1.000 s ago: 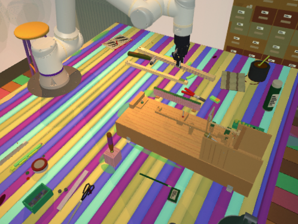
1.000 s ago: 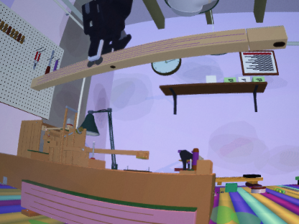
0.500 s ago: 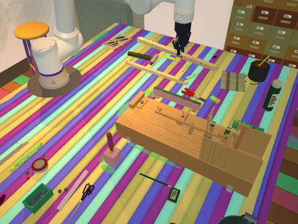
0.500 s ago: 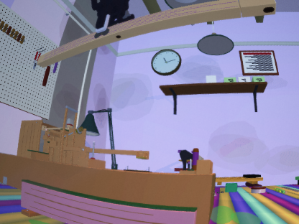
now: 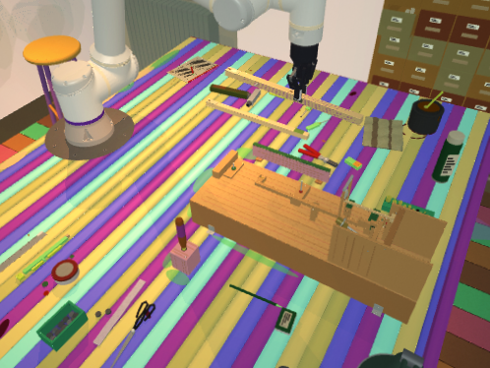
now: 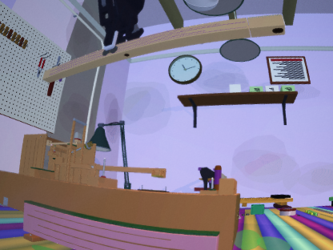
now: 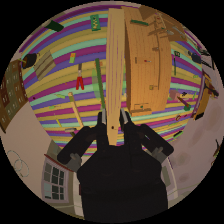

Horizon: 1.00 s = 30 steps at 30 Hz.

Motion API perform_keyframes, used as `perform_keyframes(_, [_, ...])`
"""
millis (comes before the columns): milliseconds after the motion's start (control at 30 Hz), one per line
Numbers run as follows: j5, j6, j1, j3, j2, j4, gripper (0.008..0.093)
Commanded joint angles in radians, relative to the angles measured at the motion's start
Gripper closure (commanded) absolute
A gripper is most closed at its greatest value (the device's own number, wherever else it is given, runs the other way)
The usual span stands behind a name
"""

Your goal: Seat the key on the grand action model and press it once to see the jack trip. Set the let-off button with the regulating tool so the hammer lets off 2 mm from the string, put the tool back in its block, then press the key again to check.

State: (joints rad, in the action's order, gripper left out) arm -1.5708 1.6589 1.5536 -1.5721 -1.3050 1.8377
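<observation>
The regulating tool (image 5: 181, 234) stands upright in its pink block (image 5: 185, 258), its tip hidden inside. The long wooden key (image 5: 295, 96) hangs in the air above the far side of the bench, gripped near its middle by my closed gripper (image 5: 298, 93). In the wrist camera the key (image 7: 114, 73) runs forward from between the fingers (image 7: 113, 120). The grand action model (image 5: 315, 221) sits on its wooden base nearer the front, with the hammer and jack parts (image 5: 366, 216) at its right end. A second long wooden strip (image 5: 256, 118) lies on the bench below the key.
A green tray (image 5: 62, 324) sits at the near left corner. Red pliers (image 5: 315, 155), a green-topped felt rail (image 5: 291, 160) and a black pot (image 5: 425, 115) lie behind the model. Scissors (image 5: 140, 317) and a ruler lie near the front. The arm's base (image 5: 86, 108) stands far left.
</observation>
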Motion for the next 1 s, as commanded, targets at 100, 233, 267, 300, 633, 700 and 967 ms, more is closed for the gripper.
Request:
perform_keyframes(100, [0.000, -0.047, -0.031, 0.035, 0.025, -0.007, 0.0934])
perform_keyframes(233, [0.000, -0.101, -0.065, 0.076, 0.056, -0.017, 0.0934])
perform_keyframes(267, [0.000, -0.114, -0.073, 0.088, 0.064, -0.020, 0.0934])
perform_keyframes(300, [0.000, -0.128, -0.081, 0.099, 0.073, -0.024, 0.0934])
perform_keyframes(633, [0.000, -0.236, -0.145, 0.207, 0.149, -0.055, 0.0934])
perform_keyframes(700, [0.000, -0.249, -0.152, 0.222, 0.159, -0.060, 0.0934])
perform_keyframes(967, [0.000, -0.269, -0.164, 0.246, 0.175, -0.067, 0.0934])
